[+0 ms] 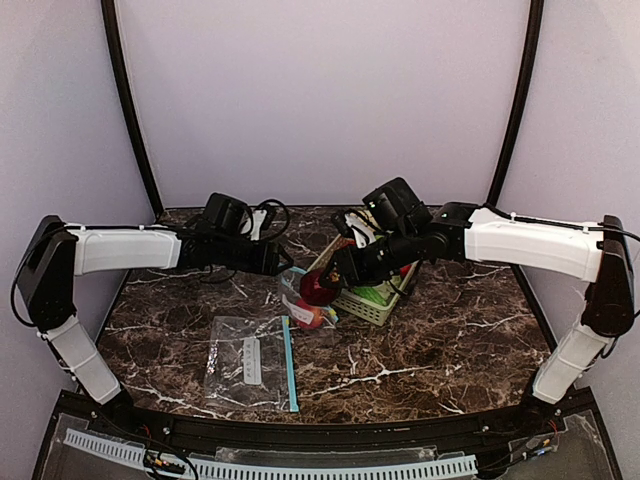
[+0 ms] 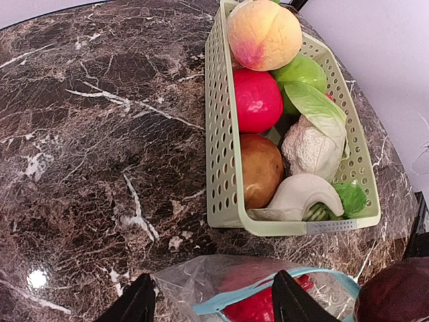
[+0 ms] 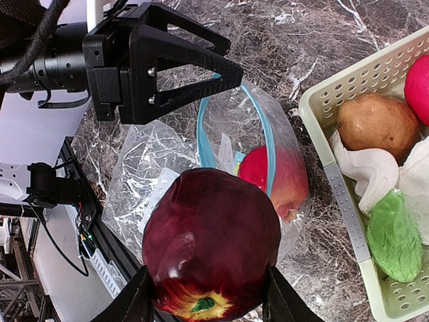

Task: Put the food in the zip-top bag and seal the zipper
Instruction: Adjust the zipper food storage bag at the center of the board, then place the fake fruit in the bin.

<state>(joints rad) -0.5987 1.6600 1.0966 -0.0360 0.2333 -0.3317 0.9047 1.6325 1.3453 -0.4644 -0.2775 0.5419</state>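
Observation:
My right gripper point(image 3: 208, 295) is shut on a dark red apple point(image 3: 211, 235), held just above the open mouth of the clear zip-top bag point(image 3: 167, 168) with its blue zipper rim. A red-yellow fruit point(image 3: 285, 174) lies inside the bag. My left gripper point(image 2: 214, 305) is open, its fingers astride the near part of the bag's point(image 2: 194, 282) mouth. In the top view the apple point(image 1: 318, 288) hangs between the bag point(image 1: 305, 312) and the basket point(image 1: 372, 300). More food fills the basket point(image 2: 221, 134): a peach point(image 2: 265, 33), a red fruit point(image 2: 258, 100), a brown potato point(image 2: 260, 171), white cauliflower point(image 2: 308, 147), green pieces.
A second clear bag point(image 1: 240, 360) with a blue zipper strip lies flat on the marble table point(image 1: 430, 350) near the front. The pale green lattice basket stands right behind the open bag. Black cables point(image 1: 270, 215) lie at the back by the left arm.

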